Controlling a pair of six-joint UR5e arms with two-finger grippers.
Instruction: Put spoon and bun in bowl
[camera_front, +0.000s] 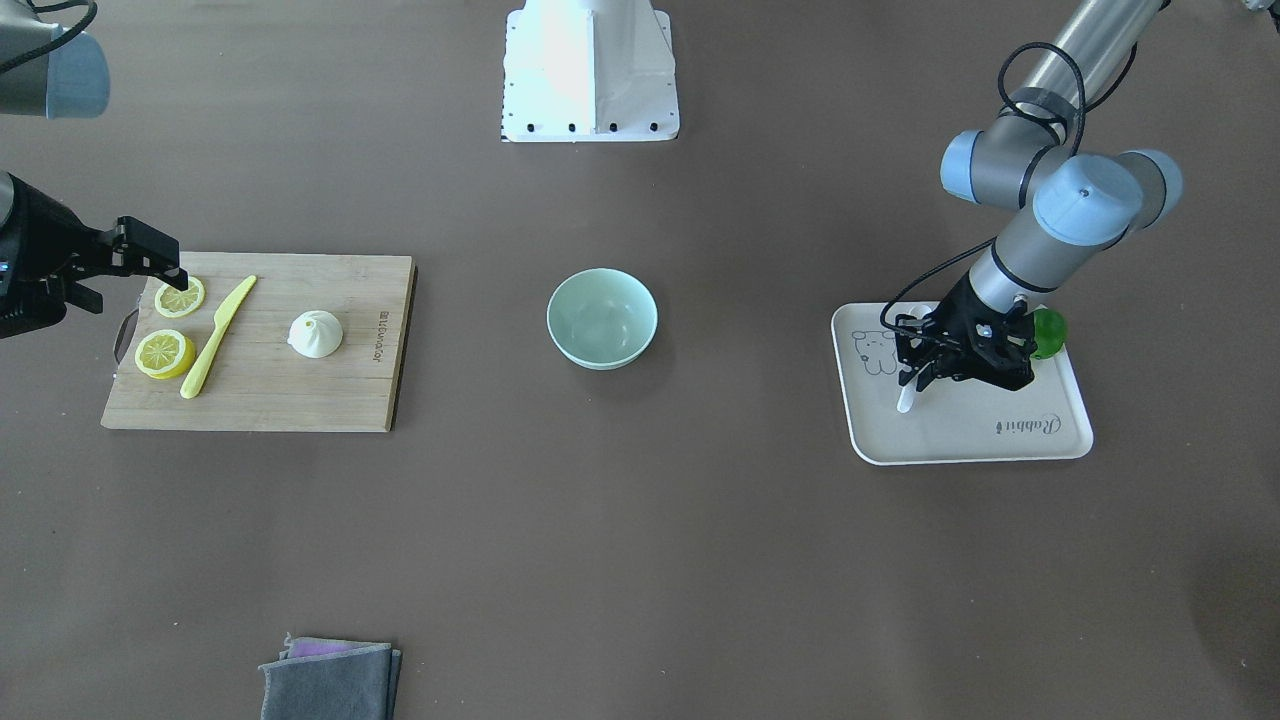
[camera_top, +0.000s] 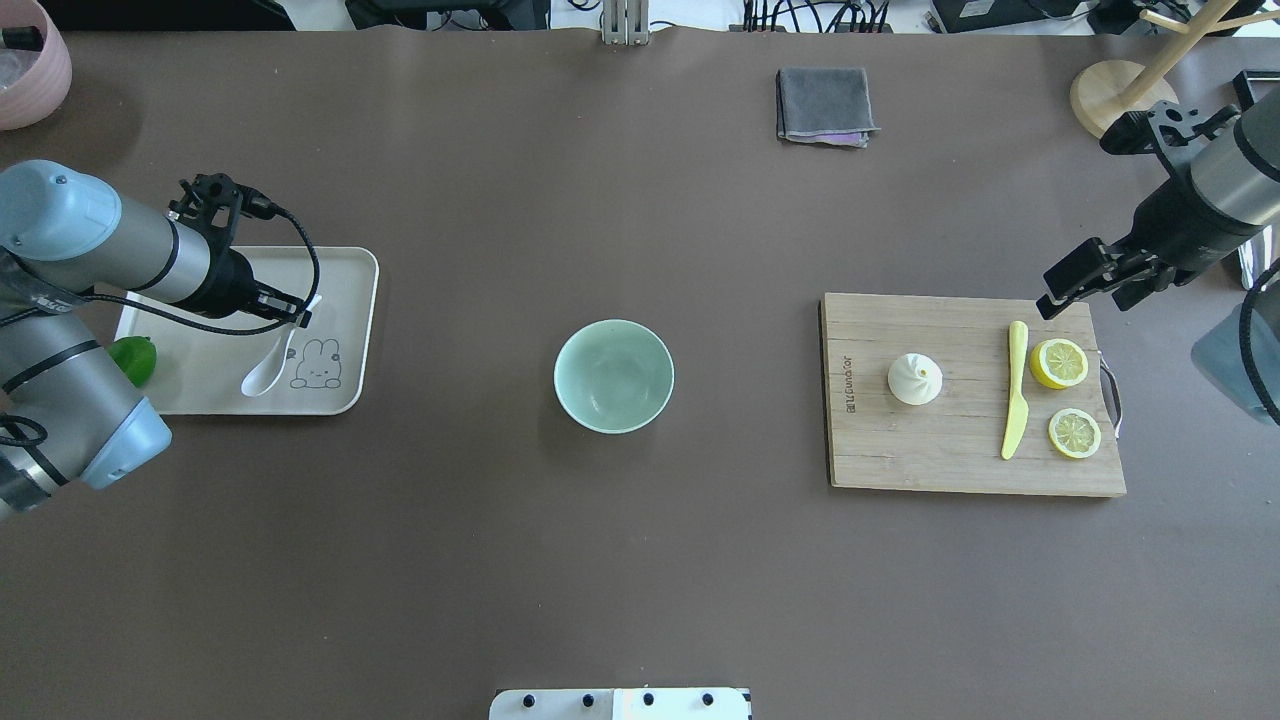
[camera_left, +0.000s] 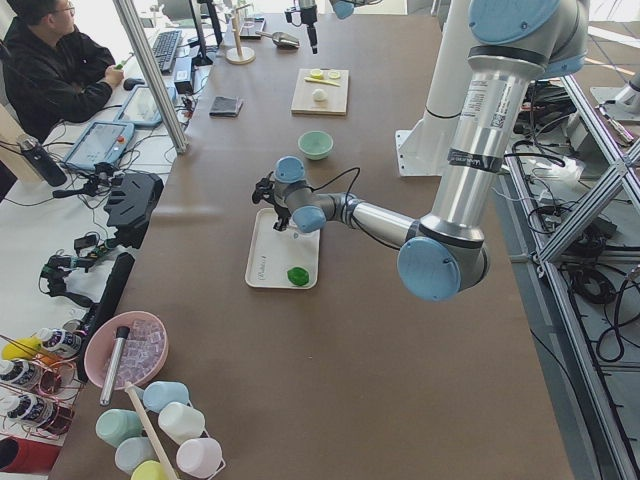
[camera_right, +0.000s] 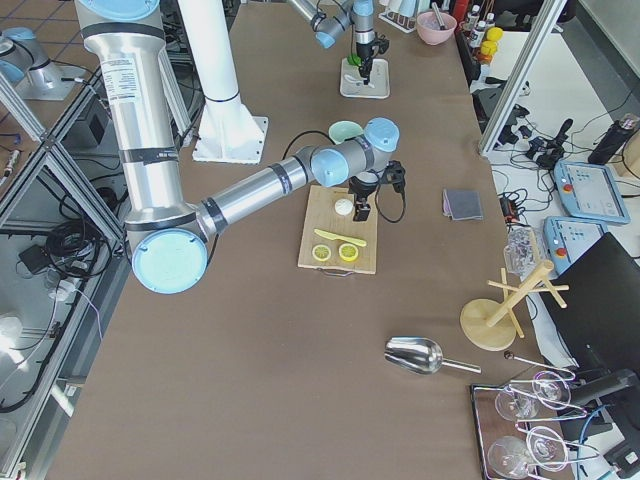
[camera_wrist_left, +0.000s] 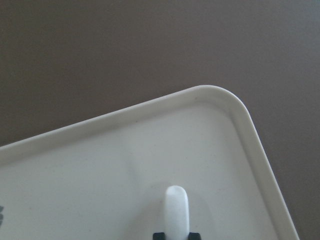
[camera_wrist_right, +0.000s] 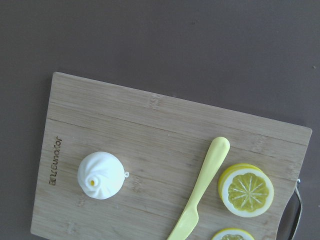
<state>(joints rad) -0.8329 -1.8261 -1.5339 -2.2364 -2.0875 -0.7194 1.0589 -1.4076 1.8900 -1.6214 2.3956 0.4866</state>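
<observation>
Brown matte sheeting covers the table (camera_front: 640, 560) in the front-facing view, and a smooth, round mint-green bowl (camera_front: 602, 318) sits mid-table. At 3 o'clock from it lies a beige tray (camera_front: 965, 425) with rounded corners. Over it the left gripper (camera_front: 922, 378) is pinched on the glossy white spoon (camera_front: 905, 400), whose handle tip pokes out toward 7 o'clock. At 9 o'clock from the bowl a grained bamboo board (camera_front: 260, 400) carries the pleated, dome-shaped bun (camera_front: 316, 334), a yellow-green plastic knife (camera_front: 217, 337) and two lemon slices (camera_front: 165, 353). The right gripper (camera_front: 125, 280) hangs spread wide above the board's corner, the bun well apart at 3 o'clock from it

From overhead, the spoon's deep scoop sits over the tray at 7 o'clock from the left gripper; whether it touches the tray I cannot tell. A folded grey cloth (camera_top: 823, 105) lies at 1 o'clock from the bowl

The left side view shows a person (camera_left: 45, 65) seated at a cluttered desk alongside the table

The left wrist view shows the rounded handle tip held between two black pads (camera_wrist_left: 195, 236) above the tray's speckled floor

The right wrist view shows the bun at 8 o'clock, on the board
</observation>
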